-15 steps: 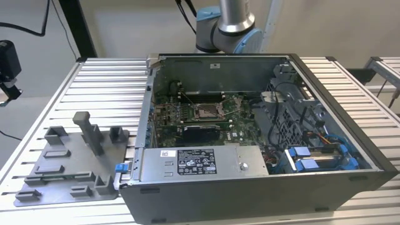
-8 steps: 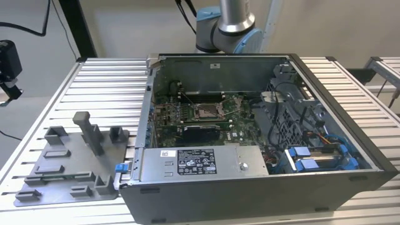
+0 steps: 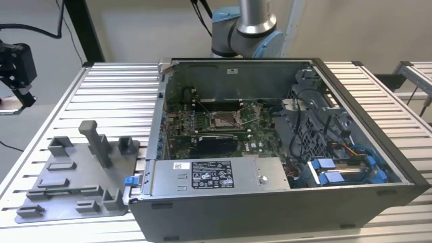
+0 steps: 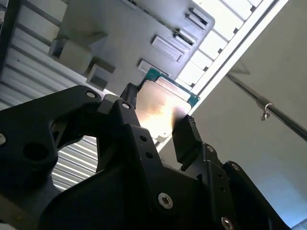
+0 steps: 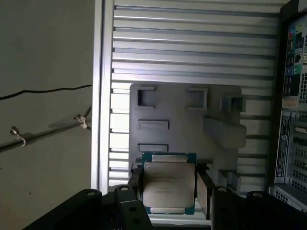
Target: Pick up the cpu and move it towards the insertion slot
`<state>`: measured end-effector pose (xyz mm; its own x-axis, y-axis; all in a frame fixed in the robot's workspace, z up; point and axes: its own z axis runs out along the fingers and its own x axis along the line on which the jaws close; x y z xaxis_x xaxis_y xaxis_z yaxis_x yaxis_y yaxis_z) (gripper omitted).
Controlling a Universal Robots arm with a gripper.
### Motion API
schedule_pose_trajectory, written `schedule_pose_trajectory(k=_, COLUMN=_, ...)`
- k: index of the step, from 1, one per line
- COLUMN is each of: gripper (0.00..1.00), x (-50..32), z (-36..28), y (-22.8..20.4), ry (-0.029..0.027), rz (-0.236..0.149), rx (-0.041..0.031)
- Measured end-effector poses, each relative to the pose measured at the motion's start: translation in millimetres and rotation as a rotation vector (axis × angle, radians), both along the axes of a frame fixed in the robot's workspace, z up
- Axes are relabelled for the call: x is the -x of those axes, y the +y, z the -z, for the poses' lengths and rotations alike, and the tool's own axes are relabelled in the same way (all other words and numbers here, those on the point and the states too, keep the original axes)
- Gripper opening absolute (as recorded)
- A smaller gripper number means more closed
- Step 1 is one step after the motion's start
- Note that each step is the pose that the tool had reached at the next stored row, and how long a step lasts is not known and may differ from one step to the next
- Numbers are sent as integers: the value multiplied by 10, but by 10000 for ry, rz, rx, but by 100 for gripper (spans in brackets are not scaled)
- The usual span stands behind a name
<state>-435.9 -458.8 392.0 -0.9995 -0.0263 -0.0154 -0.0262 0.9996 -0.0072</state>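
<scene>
Cpu is sitting clamped in the gripper, and you are seeing it in both wrist views: a thin square chip with a pale metal face and a green rim. The two black fingers are pressing on opposite edges of the chip, closed just wide enough to grip it. In the first wrist view the chip is hanging in the air over the near edge of the grey fixture plate, which is lying on the slatted metal table close to the table's edge. In the exterior view the black gripper is hanging at the exterior view's left, beyond the table and higher than the fixture plate with its upright posts. The insertion slot is lying open inside the computer case, a square socket with a metal frame on the green circuit board, well apart from the gripper. The arm is rising behind the case.
</scene>
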Motion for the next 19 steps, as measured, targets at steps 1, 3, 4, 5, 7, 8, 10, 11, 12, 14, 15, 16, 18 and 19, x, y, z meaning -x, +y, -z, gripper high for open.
schedule_pose_trajectory(k=1, gripper=0, x=-32, z=0, y=0, ry=0, rz=0, rx=0)
schedule_pose_trajectory(k=3, gripper=0, x=-94, z=0, y=0, ry=0, rz=-1, rx=0)
schedule_pose_trajectory(k=4, gripper=0, x=-127, z=0, y=0, ry=0, rz=-2, rx=0)
schedule_pose_trajectory(k=5, gripper=0, x=-166, z=0, y=0, ry=1, rz=-3, rx=0)
schedule_pose_trajectory(k=7, gripper=0, x=-242, z=0, y=0, ry=1, rz=-4, rx=0)
schedule_pose_trajectory(k=8, gripper=0, x=-279, z=0, y=0, ry=0, rz=-5, rx=0)
schedule_pose_trajectory(k=10, gripper=0, x=-356, z=0, y=0, ry=2, rz=-7, rx=1)
schedule_pose_trajectory(k=11, gripper=0, x=-390, z=0, y=0, ry=2, rz=-9, rx=1)
schedule_pose_trajectory(k=12, gripper=0, x=-423, z=0, y=0, ry=1, rz=-10, rx=1)
schedule_pose_trajectory(k=14, gripper=0, x=-501, z=0, y=0, ry=1, rz=-15, rx=0)
schedule_pose_trajectory(k=15, gripper=0, x=-532, z=0, y=0, ry=0, rz=-16, rx=0)
schedule_pose_trajectory(k=16, gripper=0, x=-565, z=0, y=0, ry=0, rz=-18, rx=0)
schedule_pose_trajectory(k=18, gripper=0, x=-633, z=0, y=0, ry=1, rz=-23, rx=0)
schedule_pose_trajectory(k=19, gripper=0, x=-664, z=0, y=0, ry=1, rz=-25, rx=0)
